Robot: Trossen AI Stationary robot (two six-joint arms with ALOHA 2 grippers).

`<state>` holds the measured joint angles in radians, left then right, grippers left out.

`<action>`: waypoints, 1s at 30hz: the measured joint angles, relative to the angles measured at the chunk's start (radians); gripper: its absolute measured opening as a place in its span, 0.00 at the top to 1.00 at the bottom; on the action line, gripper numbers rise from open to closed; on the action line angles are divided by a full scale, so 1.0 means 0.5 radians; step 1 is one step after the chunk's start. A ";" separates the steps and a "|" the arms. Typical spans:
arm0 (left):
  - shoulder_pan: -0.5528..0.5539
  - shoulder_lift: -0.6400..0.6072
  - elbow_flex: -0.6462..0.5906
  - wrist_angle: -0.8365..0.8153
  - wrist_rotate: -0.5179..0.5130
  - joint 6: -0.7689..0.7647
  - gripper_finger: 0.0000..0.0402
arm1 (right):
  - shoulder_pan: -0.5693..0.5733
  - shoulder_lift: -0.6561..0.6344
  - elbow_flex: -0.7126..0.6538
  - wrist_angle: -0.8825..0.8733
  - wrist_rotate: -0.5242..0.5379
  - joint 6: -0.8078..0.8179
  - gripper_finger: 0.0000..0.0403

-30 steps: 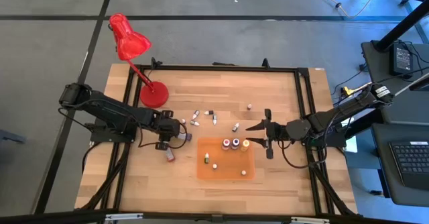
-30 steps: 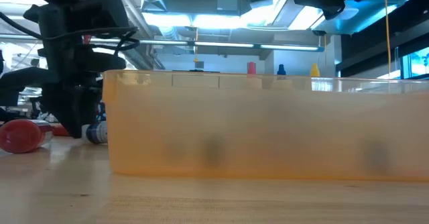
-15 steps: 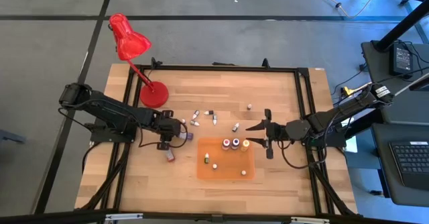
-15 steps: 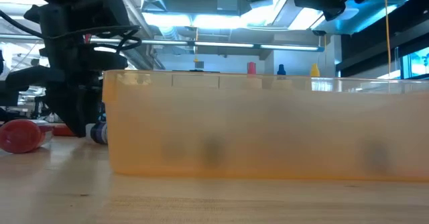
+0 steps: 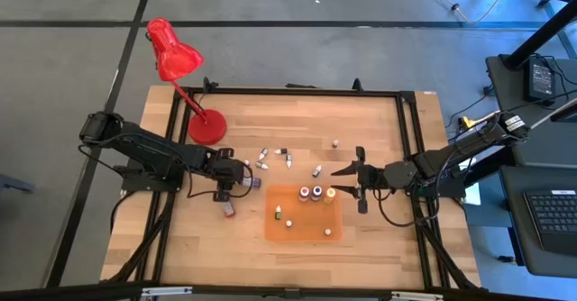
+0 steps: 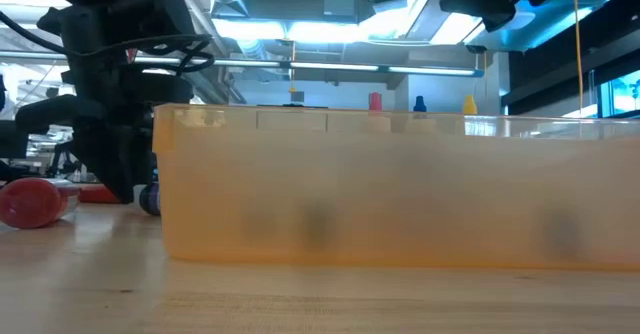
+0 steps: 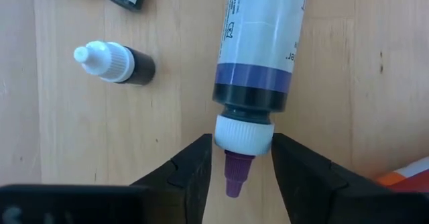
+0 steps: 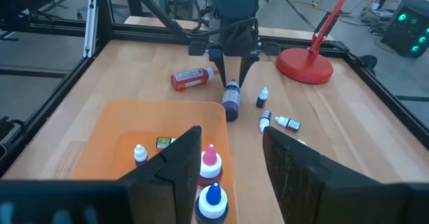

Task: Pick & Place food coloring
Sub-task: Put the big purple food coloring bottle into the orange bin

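Purple-banded food coloring bottle (image 7: 261, 56) lies on its side on the wood surface (image 5: 379, 121), just off the orange tray's (image 5: 335, 220) left rim. Long axis runs straight out from my left claw (image 7: 238, 163), purple tip (image 7: 232, 177) pointing back at my wrist, white collar sitting betw. my two fingers (image 7: 191, 170). Fingers are right beside the collar, w/ a sliver of wood showing each side, so a narrow spread and no firm grip that I can see.

Same bottle seen from my right wrist (image 8: 231, 102): on the surface at the tray's far corner, left claw above it.

Nearby: small dark dropper w/ white cap (image 7: 114, 62) lying flat, apart from the big bottle; more small droppers scattered (image 5: 275, 159) toward mid-surface. Orange-red bottle (image 5: 229, 210) lies flat just beside my left arm. In the tray: three squat jars in a row (image 5: 315, 193) plus a few tiny bottles (image 5: 288, 222).

My right claw (image 5: 359, 182) hovers at the tray's right rim, fingers moderately apart, holding nothing.

Red desk lamp (image 5: 176, 67) stands at the surface's far-left corner. Black frame rails around the surface; grey floor beyond. Low view is mostly blocked by the tray wall (image 6: 400, 189); room behind has ceiling lights and pipes.
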<state>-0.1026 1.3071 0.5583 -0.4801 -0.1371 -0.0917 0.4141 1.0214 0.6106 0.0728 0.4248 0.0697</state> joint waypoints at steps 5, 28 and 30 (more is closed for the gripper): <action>0.000 0.000 0.000 0.015 0.001 -0.054 0.54 | 0.000 0.000 0.000 0.001 0.000 0.010 0.60; -0.003 0.000 0.000 0.097 0.056 -0.071 0.55 | 0.000 0.001 0.000 -0.006 0.000 0.009 0.60; -0.003 0.000 0.000 0.102 0.047 -0.070 0.57 | 0.000 0.000 0.000 -0.006 0.000 0.009 0.60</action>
<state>-0.1040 1.3071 0.5583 -0.4294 -0.1135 -0.1269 0.4141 1.0215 0.6106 0.0696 0.4248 0.0743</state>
